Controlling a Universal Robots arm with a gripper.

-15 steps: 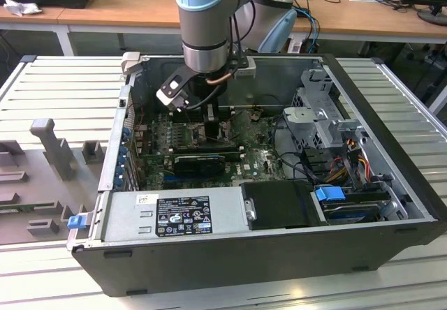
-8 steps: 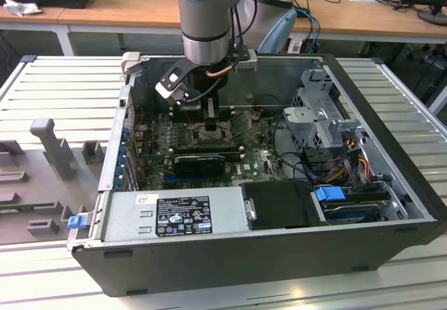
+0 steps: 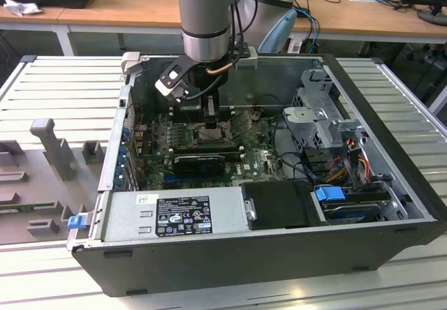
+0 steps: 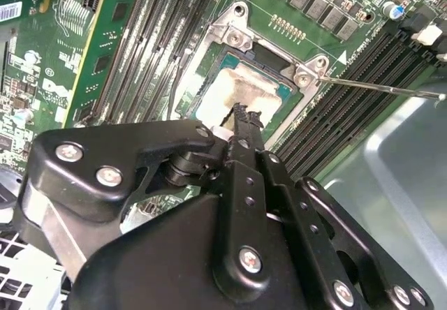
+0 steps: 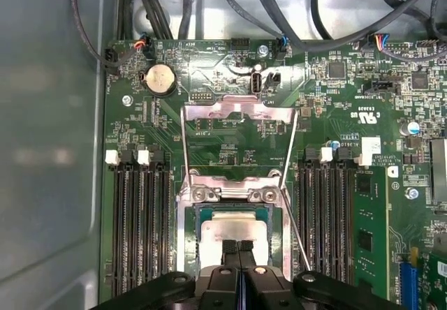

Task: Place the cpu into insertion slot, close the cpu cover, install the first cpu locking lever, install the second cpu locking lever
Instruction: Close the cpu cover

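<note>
Jaws pressed together over cpu (image 5: 237, 226) in insertion slot (image 5: 185, 254), cpu cover (image 5: 237, 118) lying open, memory slots (image 5: 140, 226) flanking

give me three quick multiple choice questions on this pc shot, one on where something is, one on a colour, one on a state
1. Where is the chip?
A. in the socket
B. on the memory slots
C. outside the case

2. What colour is the circuit board?
A. red
B. green
C. white

3. The socket cover is
A. shut over the chip
B. flipped open, off the chip
C. lying outside the case

Answers:
1 A: its pale top sits inside the socket's metal rim.
2 B: green shows all around the socket.
3 B: the frame lies back beyond the socket, with board showing through its cut-out.
</note>
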